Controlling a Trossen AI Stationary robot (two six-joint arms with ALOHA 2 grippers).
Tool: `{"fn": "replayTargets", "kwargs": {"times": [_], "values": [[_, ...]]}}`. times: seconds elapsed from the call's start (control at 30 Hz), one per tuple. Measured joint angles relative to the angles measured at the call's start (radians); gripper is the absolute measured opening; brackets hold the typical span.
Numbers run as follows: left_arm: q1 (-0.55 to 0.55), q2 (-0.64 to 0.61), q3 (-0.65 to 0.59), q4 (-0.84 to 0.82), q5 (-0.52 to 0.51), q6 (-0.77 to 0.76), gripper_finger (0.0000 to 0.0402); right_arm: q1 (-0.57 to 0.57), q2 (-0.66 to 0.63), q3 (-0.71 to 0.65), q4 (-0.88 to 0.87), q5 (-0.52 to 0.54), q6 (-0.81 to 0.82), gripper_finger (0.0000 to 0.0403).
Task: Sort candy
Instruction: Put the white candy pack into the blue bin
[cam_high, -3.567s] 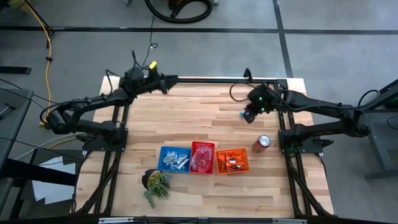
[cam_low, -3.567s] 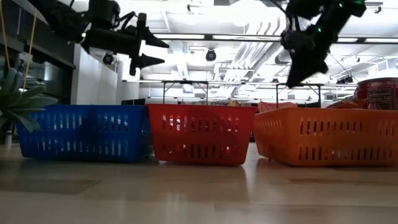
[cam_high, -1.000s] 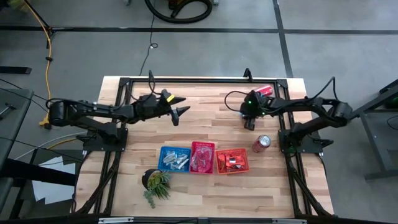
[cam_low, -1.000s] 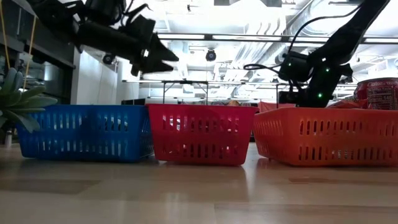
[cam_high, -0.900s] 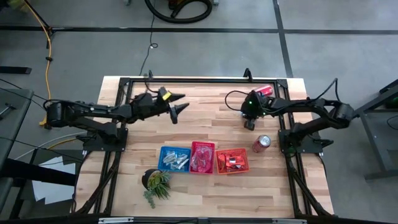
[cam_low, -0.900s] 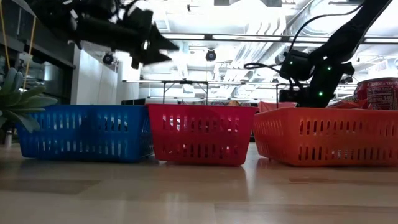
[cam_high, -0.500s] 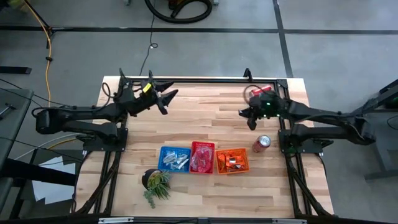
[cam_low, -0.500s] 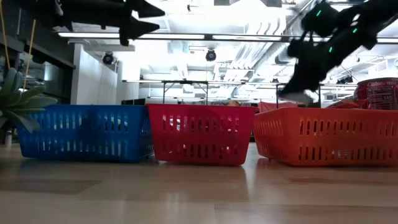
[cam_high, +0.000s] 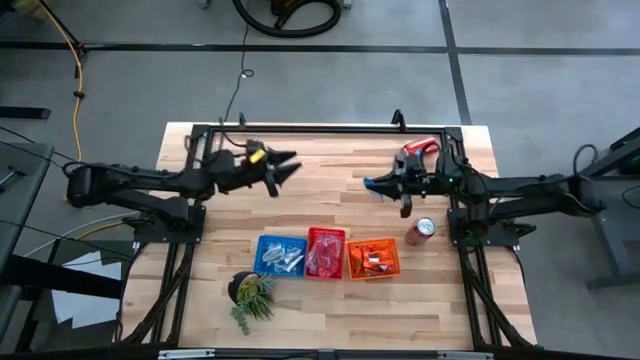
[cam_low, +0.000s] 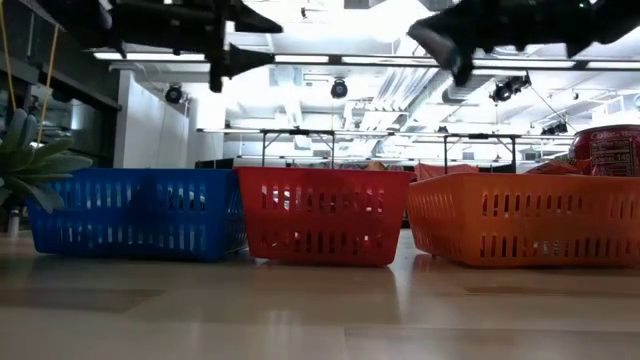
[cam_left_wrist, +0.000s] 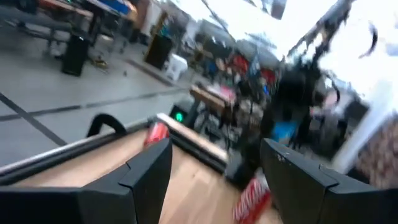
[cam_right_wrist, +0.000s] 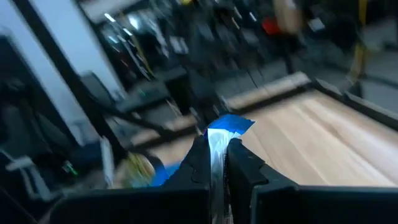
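The right gripper (cam_high: 372, 185), raised over the table's (cam_high: 330, 215) two o'clock area, pinches a blue/silver candy (cam_right_wrist: 227, 124) between closed fingers, held clear of the wood, likely for carrying to the blue basket (cam_high: 280, 254) at six o'clock. The red basket (cam_high: 325, 252) and orange basket (cam_high: 372, 259) sit beside it, each holding sorted packets. The left gripper (cam_high: 288, 166), fingers spread and empty, moves at ten o'clock. Half a second earlier the right gripper pointed downward nearer a soda can (cam_high: 420, 230); now it stretches level toward the centre.
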Motion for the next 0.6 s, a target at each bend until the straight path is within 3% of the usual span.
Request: {"fn": "replayTargets", "kwargs": {"times": [0.27, 0.4, 0.6], "values": [[-0.13, 0.214, 0.19, 0.004, 0.106, 0.382, 0.0232, 0.1, 0.242, 0.009, 0.519, -0.005, -0.007, 0.0003], [-0.16, 0.309, 0.297, 0.005, 0.151, 0.42, 0.0232, 0.123, 0.328, 0.076, 0.555, -0.043, -0.011, 0.0003], [-0.175, 0.414, 0.411, 0.002, 0.298, 0.347, 0.0232, 0.146, 0.411, 0.198, 0.529, -0.124, -0.111, 0.0003]]}}
